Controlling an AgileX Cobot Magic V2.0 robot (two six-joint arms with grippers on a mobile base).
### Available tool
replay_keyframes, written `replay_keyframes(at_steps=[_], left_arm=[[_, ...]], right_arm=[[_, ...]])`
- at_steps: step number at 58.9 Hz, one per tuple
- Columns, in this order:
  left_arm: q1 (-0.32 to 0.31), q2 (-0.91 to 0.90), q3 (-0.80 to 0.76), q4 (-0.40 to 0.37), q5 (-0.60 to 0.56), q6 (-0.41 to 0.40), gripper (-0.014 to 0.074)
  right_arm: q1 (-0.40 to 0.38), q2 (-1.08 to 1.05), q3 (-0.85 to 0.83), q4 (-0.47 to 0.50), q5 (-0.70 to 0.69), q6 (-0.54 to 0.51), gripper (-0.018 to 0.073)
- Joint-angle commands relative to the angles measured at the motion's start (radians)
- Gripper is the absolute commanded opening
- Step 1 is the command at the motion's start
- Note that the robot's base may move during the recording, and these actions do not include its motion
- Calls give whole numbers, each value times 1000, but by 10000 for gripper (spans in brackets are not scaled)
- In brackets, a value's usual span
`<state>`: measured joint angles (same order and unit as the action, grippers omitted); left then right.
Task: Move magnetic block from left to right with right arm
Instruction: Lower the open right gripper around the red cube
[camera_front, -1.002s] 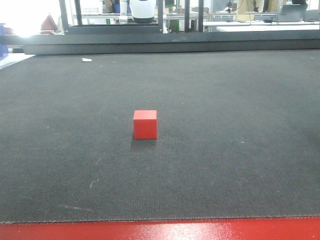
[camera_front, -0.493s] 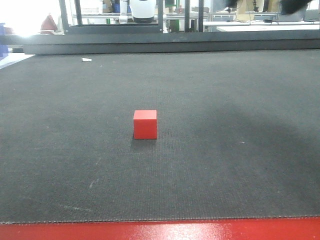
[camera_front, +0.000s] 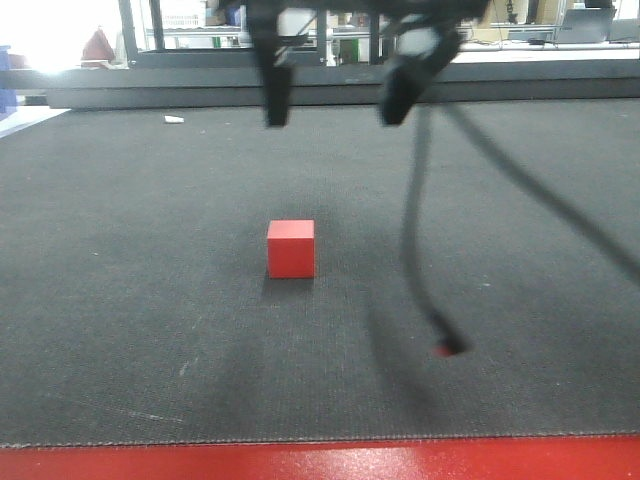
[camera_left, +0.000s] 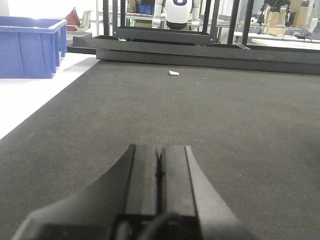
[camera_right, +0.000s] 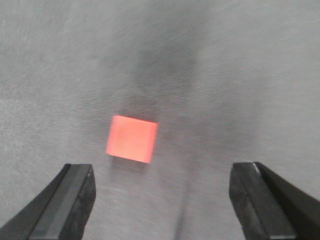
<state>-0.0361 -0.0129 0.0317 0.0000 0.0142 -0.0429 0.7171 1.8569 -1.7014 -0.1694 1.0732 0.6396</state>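
The magnetic block (camera_front: 290, 249) sits alone on the dark mat (camera_front: 130, 300) that covers the bench, a little left of centre in the front view. The right gripper (camera_front: 338, 95) hangs above it, blurred, its jaws spread wide. A dark cable (camera_front: 415, 230) droops low, well to the picture's right of the block. In the right wrist view the block (camera_right: 132, 138) lies between the two fingertips (camera_right: 70, 200), nearer the left-hand one and touching neither. The left gripper (camera_left: 160, 170) points forward, well above the mat, jaws pressed together on nothing. A blue bin (camera_left: 30, 47) stands beyond the mat's edge, and a small white scrap (camera_left: 173, 73) lies far up the mat.
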Motion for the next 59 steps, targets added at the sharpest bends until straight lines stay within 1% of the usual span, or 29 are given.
replay_keyframes(at_steps=[1,7,19,34,49,53,57,59], left_arm=[[1,-14,10,0,-90,-4,-116],[1,-14,10,0,-90,-4,-116],[1,-14,10,0,-90,-4,-116],[1,-14,10,0,-90,-4,-116],[1,-14,10,0,-90,-4,-116],[1,-14,10,0,-90,-4,-116],[1,-14,10,0,-90,-4,-116],[1,-14,10,0,-90,-4,-116]], right_arm=[[12,10,-100,-44,34,36,643],[20,67,-158,-45,77,76,643],[20,143,-206,-45,77,125,643],[19,199,-206,-10,57,126,643],[17,245,-206,-9,11,126,640],[16,249,-206,-9,6,126,608],[15,250,-206,-9,6,126,538],[15,250,-206,-9,6,126,485]])
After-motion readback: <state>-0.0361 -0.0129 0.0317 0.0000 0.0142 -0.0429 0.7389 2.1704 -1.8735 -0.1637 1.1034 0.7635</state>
